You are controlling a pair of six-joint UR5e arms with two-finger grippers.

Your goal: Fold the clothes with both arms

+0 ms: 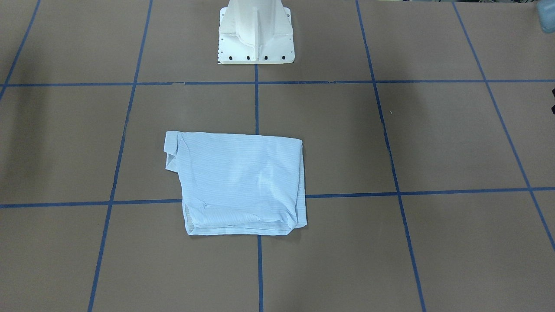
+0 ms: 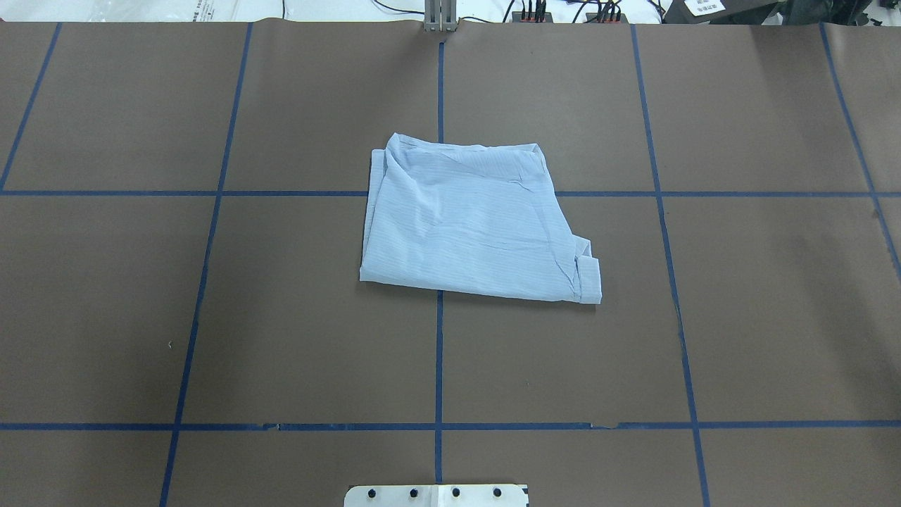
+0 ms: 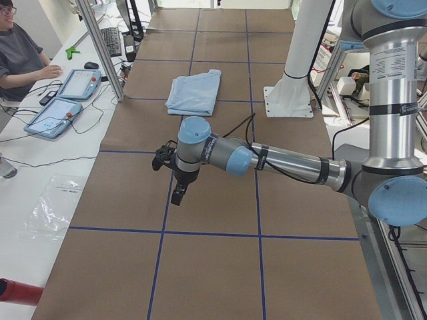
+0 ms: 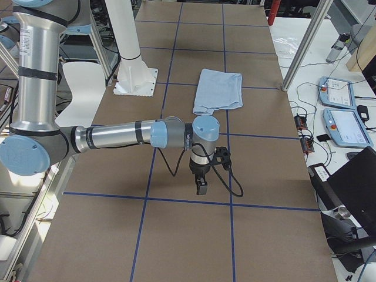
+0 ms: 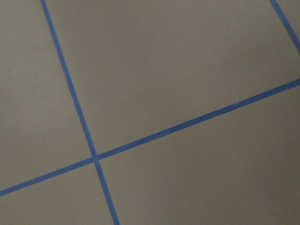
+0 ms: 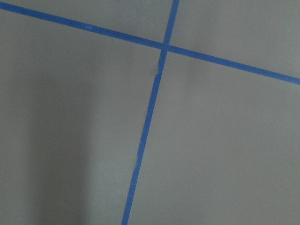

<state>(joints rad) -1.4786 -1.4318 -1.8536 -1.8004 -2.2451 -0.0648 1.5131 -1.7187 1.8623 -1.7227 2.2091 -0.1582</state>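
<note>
The pale blue striped shirt lies folded into a compact rectangle in the middle of the brown table; it also shows in the overhead view and in both side views. A collar or cuff corner sticks out at one end. My left gripper hangs over bare table far from the shirt, seen only in the left side view; it is open. My right gripper hangs likewise at the opposite end, seen only in the right side view; it is open. Both wrist views show only table and tape.
Blue tape lines divide the table into a grid. The white mounting pedestal stands at the robot's side. An operator sits by teach pendants beyond the table edge. The same pendants show in the right side view.
</note>
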